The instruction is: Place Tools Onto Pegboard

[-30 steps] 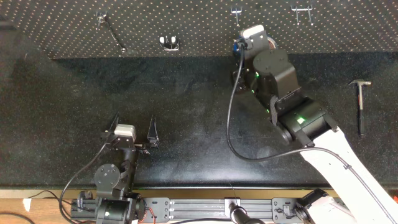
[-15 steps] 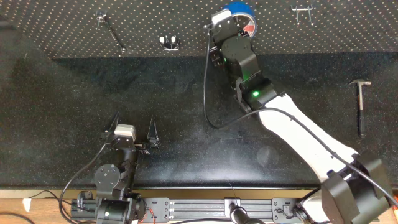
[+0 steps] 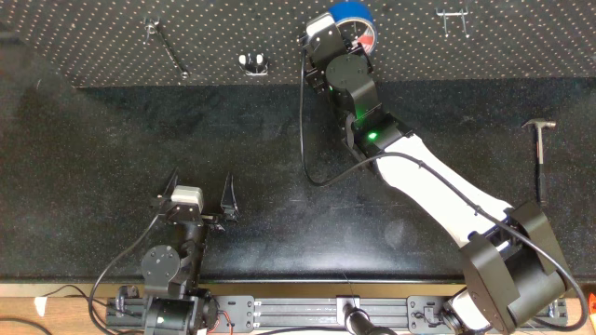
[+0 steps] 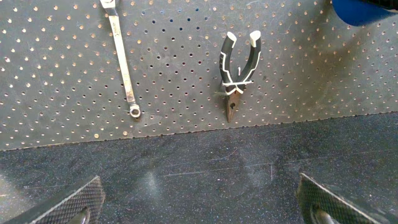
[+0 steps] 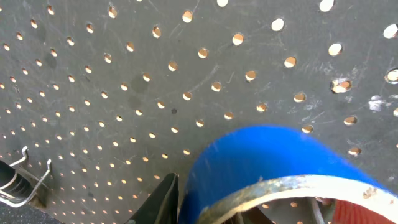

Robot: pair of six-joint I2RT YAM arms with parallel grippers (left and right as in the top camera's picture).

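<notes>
A blue tape roll (image 3: 354, 17) (image 5: 267, 162) is held up against the pegboard (image 3: 93, 37) by my right gripper (image 3: 343, 33), which is shut on it. One dark finger (image 5: 165, 199) shows beside the roll; the hook behind it is hidden. The roll's edge (image 4: 364, 9) also shows in the left wrist view. A wrench (image 3: 168, 46) (image 4: 121, 56) and black-and-white pliers (image 3: 253, 63) (image 4: 237, 68) hang on the board. A hammer (image 3: 539, 158) lies on the mat at the far right. My left gripper (image 3: 202, 177) (image 4: 199, 211) stands open near the front left, holding nothing.
A pair of bare metal hooks (image 3: 453, 19) sticks out of the pegboard at the upper right. The right arm's black cable (image 3: 305, 121) loops over the middle of the dark mat (image 3: 279, 158).
The right arm has swung left and up to the pegboard, bringing the blue tape roll against the board. The left arm has not moved.
</notes>
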